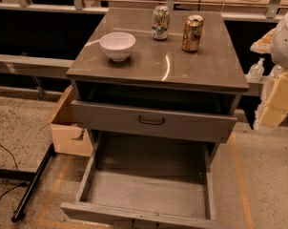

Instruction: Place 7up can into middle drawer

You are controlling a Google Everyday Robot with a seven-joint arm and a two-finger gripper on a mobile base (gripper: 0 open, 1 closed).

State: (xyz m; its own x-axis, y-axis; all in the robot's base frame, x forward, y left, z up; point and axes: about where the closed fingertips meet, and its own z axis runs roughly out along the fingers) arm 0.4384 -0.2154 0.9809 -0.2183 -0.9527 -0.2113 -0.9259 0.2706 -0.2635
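Camera view: looked down on a grey cabinet from the front. Found the 7up can standing upright near the back edge of the cabinet top, silver end up, well apart from the middle drawer. Noted a copper-orange can just to its right in view, also upright, near but not touching. Saw a white bowl left of both cans and closer to the front edge, mouth up. Below the top, made out a dark gap, then a grey drawer front with a dark bar handle. Under that, found the middle drawer pulled far out toward the camera, low side walls and flat grey floor showing. Spotted the gripper at the right edge of view, a pale yellowish shape beside the cabinet's right side, about level with the drawer front, clear of both cans and of the middle drawer. Could not tell whether open or closed. Noted a cardboard box on the speckled floor left of the cabinet, with a dark pole lying nearer the camera.
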